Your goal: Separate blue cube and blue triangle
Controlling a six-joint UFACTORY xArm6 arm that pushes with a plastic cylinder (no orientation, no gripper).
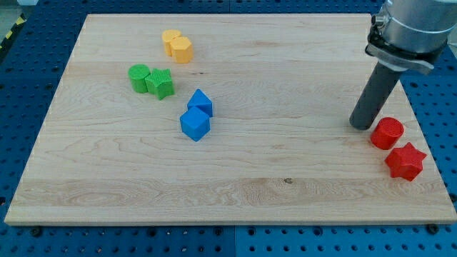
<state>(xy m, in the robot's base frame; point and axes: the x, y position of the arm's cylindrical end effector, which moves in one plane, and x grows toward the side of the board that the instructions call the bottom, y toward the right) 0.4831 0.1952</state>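
My tip (362, 126) rests on the board (285, 178) at the view's right, touching no block, just left of the red cylinder (387, 133). The blue cube (194, 124) and blue triangle (201, 103) lie touching, well apart to its left.

Bare table (285, 164) separates the tip (359, 126) from the touching blue cube (194, 124) and blue triangle (201, 103); red cylinder (387, 133) crowds its right.
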